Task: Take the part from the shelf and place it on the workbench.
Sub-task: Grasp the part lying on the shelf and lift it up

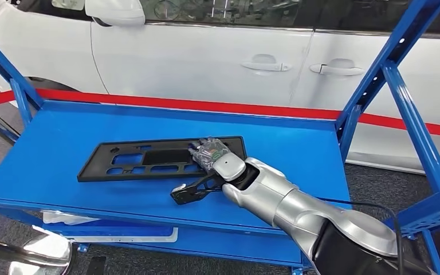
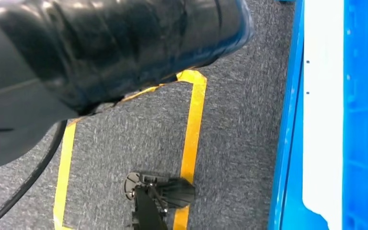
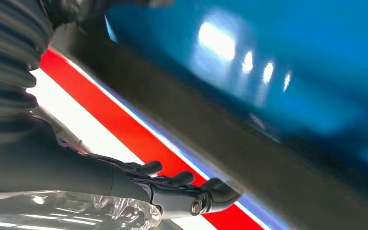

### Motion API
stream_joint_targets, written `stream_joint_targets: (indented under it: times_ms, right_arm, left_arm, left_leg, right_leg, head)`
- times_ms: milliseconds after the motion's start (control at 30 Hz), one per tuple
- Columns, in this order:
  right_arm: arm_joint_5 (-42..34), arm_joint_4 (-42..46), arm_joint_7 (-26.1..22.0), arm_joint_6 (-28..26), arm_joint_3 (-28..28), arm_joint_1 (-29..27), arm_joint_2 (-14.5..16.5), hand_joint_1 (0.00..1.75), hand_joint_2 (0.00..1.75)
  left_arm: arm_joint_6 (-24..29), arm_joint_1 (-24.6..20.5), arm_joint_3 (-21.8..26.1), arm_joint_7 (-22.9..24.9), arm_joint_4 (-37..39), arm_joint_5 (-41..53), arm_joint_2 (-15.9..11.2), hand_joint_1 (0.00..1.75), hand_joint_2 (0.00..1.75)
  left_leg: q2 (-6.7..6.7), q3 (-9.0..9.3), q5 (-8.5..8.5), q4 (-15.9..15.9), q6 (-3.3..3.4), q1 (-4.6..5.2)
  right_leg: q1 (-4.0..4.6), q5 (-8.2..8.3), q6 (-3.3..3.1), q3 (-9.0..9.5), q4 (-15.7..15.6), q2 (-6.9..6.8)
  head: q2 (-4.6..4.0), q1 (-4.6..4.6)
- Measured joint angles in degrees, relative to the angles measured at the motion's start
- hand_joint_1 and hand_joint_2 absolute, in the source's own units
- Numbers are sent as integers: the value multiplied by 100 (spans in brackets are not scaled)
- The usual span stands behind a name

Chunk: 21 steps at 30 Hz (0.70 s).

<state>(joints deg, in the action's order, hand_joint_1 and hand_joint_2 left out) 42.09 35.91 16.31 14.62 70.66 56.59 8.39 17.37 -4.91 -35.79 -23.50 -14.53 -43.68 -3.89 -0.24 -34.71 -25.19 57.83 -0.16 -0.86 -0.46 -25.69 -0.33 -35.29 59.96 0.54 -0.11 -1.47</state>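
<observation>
A white car (image 1: 217,51) is standing behind the blue shelf (image 1: 51,149), a red strip (image 1: 206,106) is running along just behind the shelf's far edge, and grey carpet marked with yellow tape (image 2: 191,129) is covering the floor. 1 black part (image 1: 149,158), a long flat panel with cut-outs, is lying flat on the top deck of the shelf, near its middle. The silver right arm (image 1: 298,206) is reaching in from the lower right, and the right hand (image 1: 206,169) is resting at the part's right end, with something wrapped in clear plastic (image 1: 211,150) sitting over that end, while the wrist camera's dark bracket is showing just off the part's front edge. Whether the hand is clamping the part or merely lying on it, I cannot tell; in the right wrist view the dark fingers (image 3: 182,184) are stretching out rather than curling, with clear plastic (image 3: 72,211) close beside them.

The step in hand is looking like securing the grip before lifting. Because the hold is sitting at 1 end of a long panel, the free end is likely to sag or drag, so the fingers should be closing firmly across the edge and the lift should be going slowly and level, clearing the shelf's blue uprights (image 1: 378,80).

Counting: 1 car, 1 shelf, 1 part, 1 arm, 1 hand
</observation>
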Motion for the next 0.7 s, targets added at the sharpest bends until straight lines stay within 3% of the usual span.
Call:
stream_joint_targets:
  times_ms: [67, 133, 267, 300, 333, 400, 467, 500, 600, 667, 700]
  right_arm:
    - [7, -16, 0, -8, -1, -3, -3, 172, 175]
    - [10, -27, 0, -24, -3, 5, -3, 175, 175]
    - [42, -34, 0, -101, -8, 3, 0, 175, 175]
    - [62, -36, 0, -115, -12, -1, -2, 175, 175]
    - [81, -37, 0, -125, -19, -2, -3, 175, 175]
    - [108, -35, 0, -142, -48, 8, -6, 175, 175]
    - [120, -31, -1, -154, -79, 33, -9, 175, 175]
    - [123, -28, -1, -161, -91, 46, -11, 175, 175]
    - [146, -16, -2, -202, -128, 63, -19, 175, 175]
    - [177, 10, -5, -247, -168, 69, -22, 175, 175]
    - [193, 31, -10, -280, -186, 68, -24, 175, 175]
  left_arm:
    - [-9, 0, 0, -14, 0, -2, 2, 0, 0]
    - [-51, 2, -1, -51, 0, -9, 10, 0, 0]
    - [-201, 12, -2, -300, 0, -25, 8, 0, 0]
    - [-229, 20, -2, -373, 0, -25, 6, 0, 44]
    - [-260, 26, -2, -438, 0, -24, 6, 0, 87]
    - [-345, 25, -2, -535, 0, -28, 3, 0, 175]
    - [-469, 16, -2, -584, 0, -37, -8, 0, 175]
    - [-546, 15, -2, -595, 0, -41, -14, 0, 175]
    - [-748, 21, -2, -610, 0, -52, -33, 0, 175]
    - [-804, 14, -2, -620, 0, -51, -36, 0, 175]
    - [-813, 11, -2, -623, 0, -49, -35, 0, 175]
  left_leg:
    - [-1, -6, 9, -13, -59, -7]
    - [5, -61, -94, 119, -115, -26]
    - [9, -625, -692, 1376, -179, -34]
    - [9, -697, -707, 1531, -180, -34]
    - [9, -668, -621, 1477, -173, -34]
    - [9, -332, -265, 821, -131, -30]
    - [8, 14, -63, 152, -79, -3]
    - [7, 91, -49, 0, -57, 13]
    - [13, 123, -31, -82, 17, 18]
    - [30, 151, 17, -149, 83, -13]
    - [38, 156, 29, -165, 103, -22]
  right_leg:
    - [12, 20, -77, 8, -28, 5]
    - [0, 52, -153, 23, -66, 2]
    - [-2, 70, -223, 30, -88, -9]
    - [2, 69, -224, 30, -87, -9]
    - [3, 69, -224, 33, -86, -9]
    - [4, 69, -221, 45, -86, -7]
    - [23, 66, -188, 44, -79, -1]
    - [28, 68, -160, 40, -79, 3]
    - [27, 70, -60, 40, -87, 10]
    - [33, -119, -8, -78, 176, 3]
    - [28, -297, 7, -220, 485, -3]
  head:
    - [0, -1]
    - [0, -11]
    - [0, -34]
    - [0, -34]
    - [0, -35]
    - [0, -35]
    - [0, -31]
    - [0, -30]
    - [0, -28]
    - [0, -13]
    - [0, -6]
